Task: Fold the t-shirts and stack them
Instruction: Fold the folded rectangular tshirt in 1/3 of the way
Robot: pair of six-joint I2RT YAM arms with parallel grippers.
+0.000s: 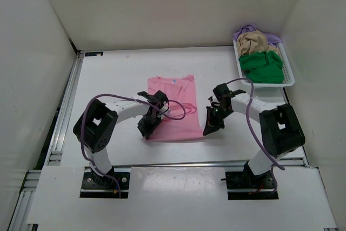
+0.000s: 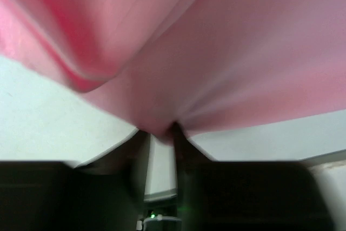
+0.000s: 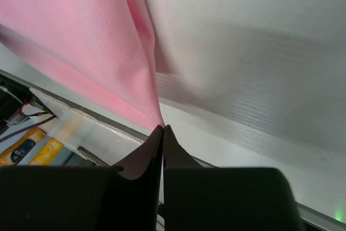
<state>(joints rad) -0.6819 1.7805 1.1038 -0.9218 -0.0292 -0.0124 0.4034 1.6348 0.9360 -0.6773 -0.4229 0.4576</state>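
Our right claw (image 3: 163, 129) is clamped on the pink t-shirt (image 1: 168, 88) at five o'clock — left claw (image 2: 160, 131), at seven o'clock, barely parted — we cannot tell its hold.

The pink shirt (image 2: 243, 52) fills the upper part of the view, close to the lens and blurred. On the left a fold with a darker pink edge sags in a curve. From both sides the cloth narrows down to a pucker at the tips of the left gripper (image 2: 161, 133), with fine creases fanning up and to the right. The two dark fingers (image 2: 179, 144) stand a little apart, and a white strip shows between them. The pucker touches their tips; whether it is pinched cannot be told. Bare white tabletop (image 2: 43, 117) shows below the cloth on either side. A small green light (image 2: 154, 216) glows beyond the table's edge, between the fingers.
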